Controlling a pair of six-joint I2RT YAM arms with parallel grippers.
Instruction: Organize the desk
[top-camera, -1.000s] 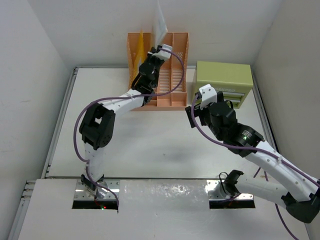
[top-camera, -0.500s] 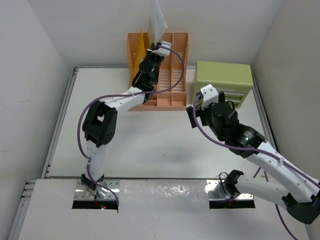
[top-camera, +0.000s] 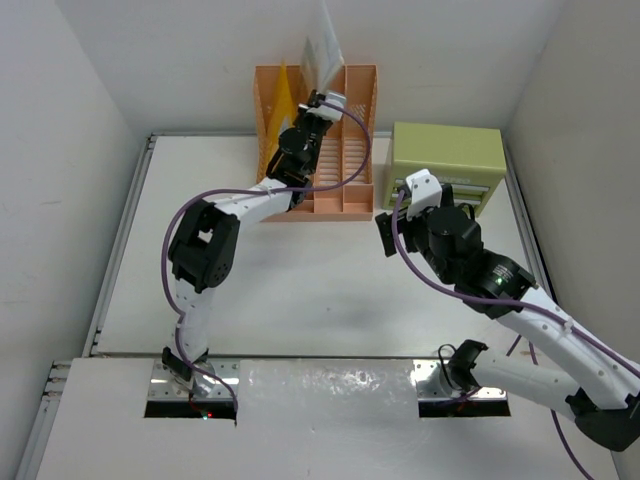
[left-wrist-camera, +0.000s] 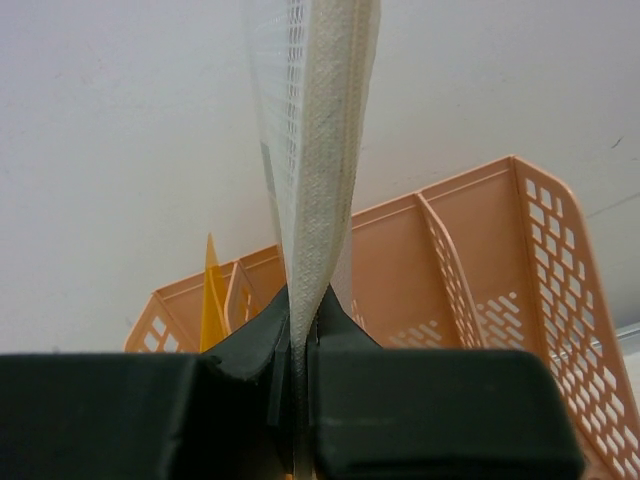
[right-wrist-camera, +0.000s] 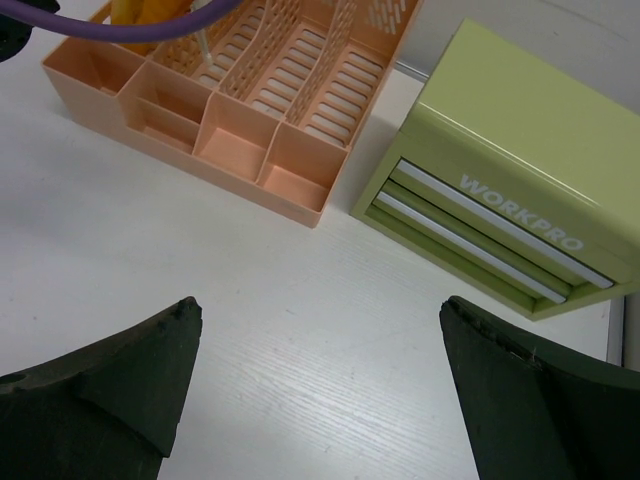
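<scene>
Your left gripper (top-camera: 326, 96) has its jaws clamped on a white mesh pouch (left-wrist-camera: 312, 150) held upright over the peach rack (top-camera: 352, 150) at the far edge of the desk (top-camera: 290, 290), and your right gripper (right-wrist-camera: 318, 310) hangs jaws apart near the green box (right-wrist-camera: 500, 170).

A peach slotted rack (top-camera: 362, 130) stands at twelve o'clock in the top view, with a yellow sheet (top-camera: 283, 95) upright in one of its left compartments. A white mesh pouch (top-camera: 325, 45) rises edge-on above its middle. At the rack's three o'clock, just beside it, sits a green drawer box (top-camera: 447, 160) lettered WORKPRO, its drawer fronts facing six o'clock.
</scene>
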